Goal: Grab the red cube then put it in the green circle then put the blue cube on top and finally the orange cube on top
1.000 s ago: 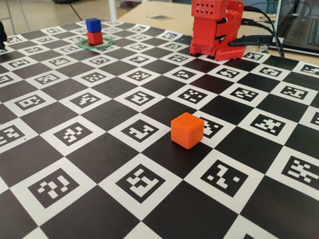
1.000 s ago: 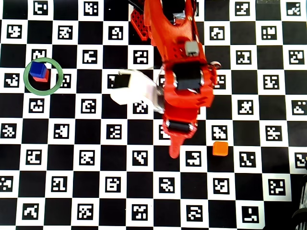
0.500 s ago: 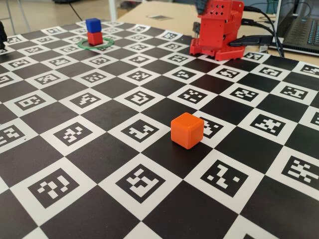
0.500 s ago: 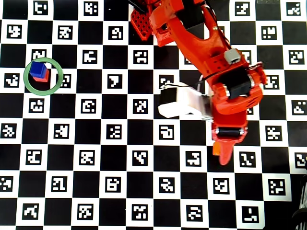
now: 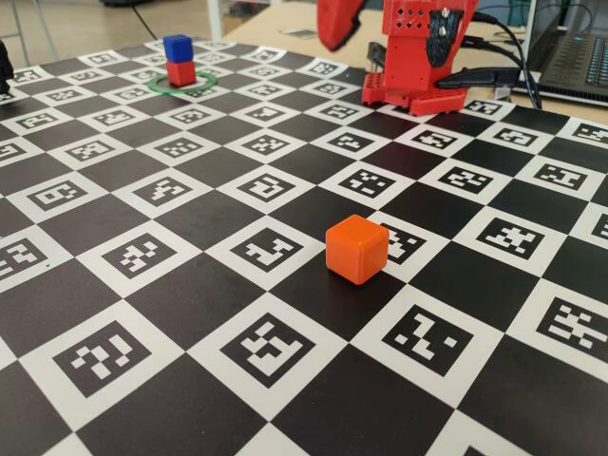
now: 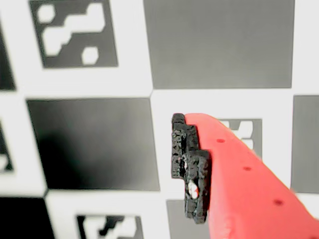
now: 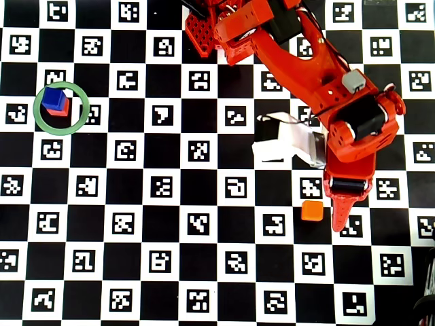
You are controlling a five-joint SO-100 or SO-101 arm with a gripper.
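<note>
The orange cube (image 5: 356,249) (image 7: 312,210) sits alone on the checkered board. In the overhead view my gripper (image 7: 332,219) hangs just right of it, with the red fingertip (image 7: 340,221) pointing down the picture. That fingertip (image 5: 335,23) shows at the top edge of the fixed view. The wrist view holds one red finger with a black pad (image 6: 189,167) and only board to its left, so the gripper is open and empty. The blue cube (image 5: 178,47) (image 7: 54,99) rests on the red cube (image 5: 181,73) (image 7: 61,113) inside the green circle (image 5: 160,88) (image 7: 62,133).
The red arm base (image 5: 418,71) (image 7: 204,30) stands at the board's far edge. A laptop (image 5: 575,47) and cables (image 5: 489,78) lie beyond it. A white camera mount (image 7: 282,144) sticks out from the wrist. The board (image 5: 142,285) bears printed markers.
In the overhead view the arm has swung right; the fingertip went from left of the orange cube, over it, to its right side. The cubes have not moved.
</note>
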